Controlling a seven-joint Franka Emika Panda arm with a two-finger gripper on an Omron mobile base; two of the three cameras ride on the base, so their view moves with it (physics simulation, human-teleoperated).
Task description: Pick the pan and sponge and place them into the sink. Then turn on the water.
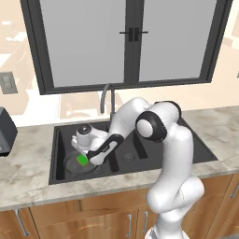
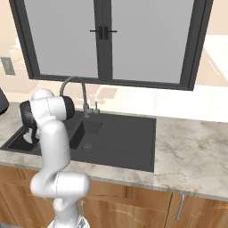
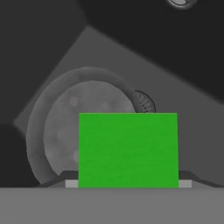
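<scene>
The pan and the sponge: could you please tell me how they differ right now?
The pan is round, grey and wide; the sponge is rectangular, bright green and far smaller. The pan lies on the floor of the sink; the sponge sits between the fingers of the gripper, above the pan. Both are over the large basin.

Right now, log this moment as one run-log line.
pan: in sink large basin | sponge: in claw, over pan | claw: shut on sponge | faucet: no water seen

Matte black sink (image 1: 140, 158); mottled stone-look counter (image 1: 28, 172); wood-grain cabinets (image 1: 70, 221); dull grey pan (image 3: 78, 118).
</scene>
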